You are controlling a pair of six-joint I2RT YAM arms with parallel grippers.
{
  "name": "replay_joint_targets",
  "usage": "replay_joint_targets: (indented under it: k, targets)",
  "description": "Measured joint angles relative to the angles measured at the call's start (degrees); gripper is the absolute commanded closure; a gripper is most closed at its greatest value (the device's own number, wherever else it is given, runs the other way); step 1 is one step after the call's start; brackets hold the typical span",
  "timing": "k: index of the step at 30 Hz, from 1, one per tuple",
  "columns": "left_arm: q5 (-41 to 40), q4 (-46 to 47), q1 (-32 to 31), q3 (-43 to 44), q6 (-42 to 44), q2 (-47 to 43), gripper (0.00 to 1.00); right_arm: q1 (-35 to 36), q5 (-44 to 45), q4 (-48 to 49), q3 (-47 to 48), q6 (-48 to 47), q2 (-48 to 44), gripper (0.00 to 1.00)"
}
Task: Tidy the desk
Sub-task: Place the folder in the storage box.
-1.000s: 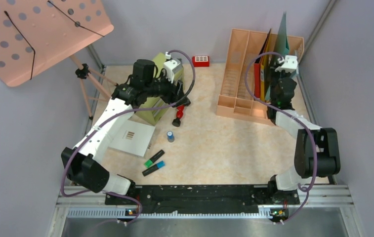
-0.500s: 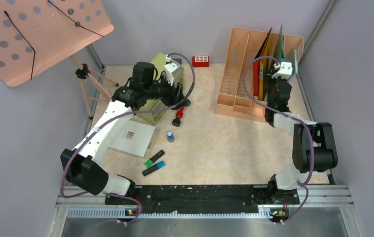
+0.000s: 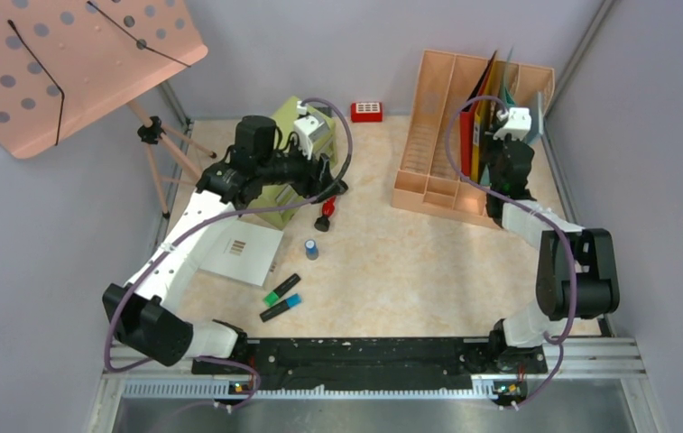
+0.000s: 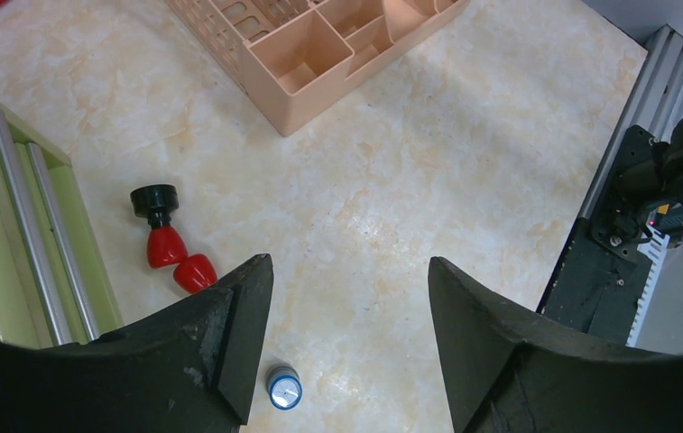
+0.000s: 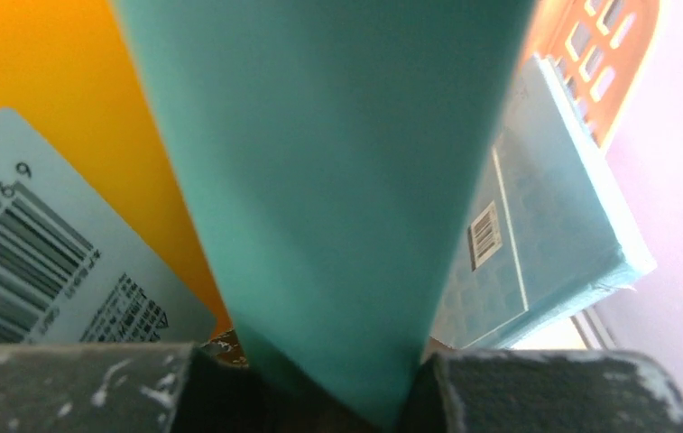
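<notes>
Left arm reaches to upper left-centre, left tool [image 4: 348, 268] released above counter [image 3: 401, 262], which fills mid-frame. Right arm folded up at upper right, right tool [image 5: 315, 386] clamped on teal folder [image 5: 337, 180] in peach rack [image 3: 428, 149].

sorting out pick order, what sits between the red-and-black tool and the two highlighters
A small blue-capped bottle sits between the red-and-black tool and the highlighters. The rest of that stretch is bare desk. The top view shows this.
</notes>
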Motion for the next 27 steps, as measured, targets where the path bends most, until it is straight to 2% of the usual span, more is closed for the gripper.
replay_joint_targets:
  k: [3,10,13,17,27]
  targets:
    - [0.33,0.09,0.0,-0.2,0.0,-0.57,0.31,0.0,-0.68,-2.64,0.07,-0.04,-0.31,0.73]
    - [0.63,0.39,0.0,-0.92,-0.02,-1.79,0.31,-0.68,-1.03,-10.29,0.07,0.66,-2.16,0.46]
    - [0.68,0.59,0.0,-0.96,-0.02,-2.16,0.31,-1.4,-1.03,-13.03,0.07,1.57,-3.52,0.28]
    - [0.83,0.94,0.0,-0.98,-0.04,-2.27,0.31,-2.19,-1.11,-16.87,0.07,2.54,-5.6,0.22]
    - [0.85,1.16,0.0,-1.27,-0.02,-2.27,0.31,-2.58,-5.73,-25.81,1.88,4.13,-14.1,0.21]
